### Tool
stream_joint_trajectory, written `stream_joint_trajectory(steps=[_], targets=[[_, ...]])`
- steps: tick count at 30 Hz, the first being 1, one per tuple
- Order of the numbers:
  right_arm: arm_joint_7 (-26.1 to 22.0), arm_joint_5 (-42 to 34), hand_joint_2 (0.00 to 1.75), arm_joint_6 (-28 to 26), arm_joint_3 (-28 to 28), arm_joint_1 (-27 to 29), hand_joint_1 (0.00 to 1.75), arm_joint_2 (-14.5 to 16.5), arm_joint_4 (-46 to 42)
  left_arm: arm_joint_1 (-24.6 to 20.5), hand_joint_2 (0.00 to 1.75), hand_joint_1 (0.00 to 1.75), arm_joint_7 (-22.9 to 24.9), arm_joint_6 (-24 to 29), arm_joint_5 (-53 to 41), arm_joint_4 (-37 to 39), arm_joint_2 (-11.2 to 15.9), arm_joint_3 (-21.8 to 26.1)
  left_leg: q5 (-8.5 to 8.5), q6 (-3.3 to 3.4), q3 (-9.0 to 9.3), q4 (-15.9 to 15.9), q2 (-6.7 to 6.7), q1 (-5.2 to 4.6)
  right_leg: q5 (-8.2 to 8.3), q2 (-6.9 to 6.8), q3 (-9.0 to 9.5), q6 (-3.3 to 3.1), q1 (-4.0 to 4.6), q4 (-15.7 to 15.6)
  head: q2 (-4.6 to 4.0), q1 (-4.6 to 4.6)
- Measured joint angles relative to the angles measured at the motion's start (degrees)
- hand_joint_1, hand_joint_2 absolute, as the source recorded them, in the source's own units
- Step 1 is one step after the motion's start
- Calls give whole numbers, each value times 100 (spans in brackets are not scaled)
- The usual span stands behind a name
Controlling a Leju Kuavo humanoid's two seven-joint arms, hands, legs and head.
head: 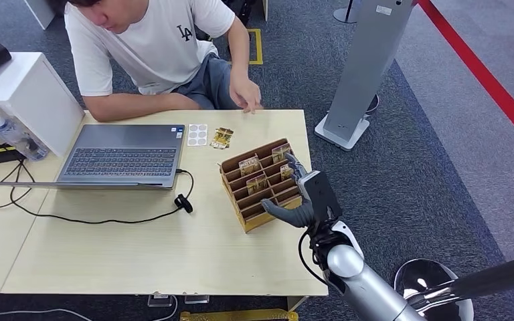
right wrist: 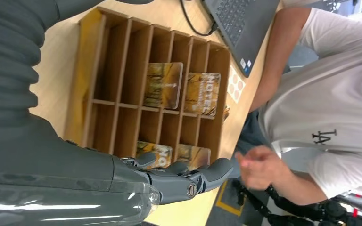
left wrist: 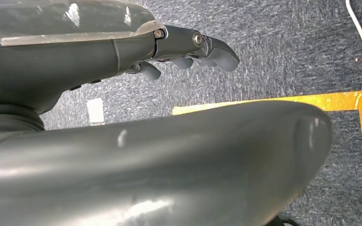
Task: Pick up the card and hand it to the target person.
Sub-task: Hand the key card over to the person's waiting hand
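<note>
one right robot hand point(head: 303, 198) | over card rack point(head: 262, 184) (right side) | fingers apart, holding nothing

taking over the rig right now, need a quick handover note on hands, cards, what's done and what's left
Right hand: over the right side of the wooden card rack, fingers spread above the cards, holding nothing.
Left hand: hanging low over the carpet, holding nothing, fingers open.
Cards: four stand in the rack's slots; another card lies flat on the table by the laptop.
Person: seated at the far edge, one hand resting on the table.
Done: reach to the rack.
Left: grip a card, lift it, hand it over.
</note>
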Motion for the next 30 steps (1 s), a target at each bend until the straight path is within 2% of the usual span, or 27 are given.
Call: stream_joint_trajectory(steps=[3, 7, 12, 30], targets=[[267, -45, 175, 135, -112, 236, 0, -241, -416, 1, 0, 0, -1, -2, -8, 0, 15, 0, -1, 1, -1, 0, 0, 0, 0, 0, 0, 0, 0, -1, 0, 3], [584, -344, 175, 614, -238, 504, 0, -487, -808, -2, 0, 0, -1, -13, -59, 0, 33, 0, -2, 1, 0, 0, 0, 0, 0, 0, 0, 0, 0, -2, 0, 5], [661, -638, 175, 970, -352, 721, 0, -666, -1103, -4, 0, 0, 4, -26, -100, 0, 38, 0, -2, 2, 0, 0, 0, 0, 0, 0, 1, 0, 0, -2, 0, -2], [676, -766, 175, 1093, -546, 1016, 0, -812, -1432, -11, 0, 0, 27, -27, -108, 0, 38, 0, -3, 4, -1, 0, 1, 0, -1, 0, 2, 1, 0, -2, 0, -1]])
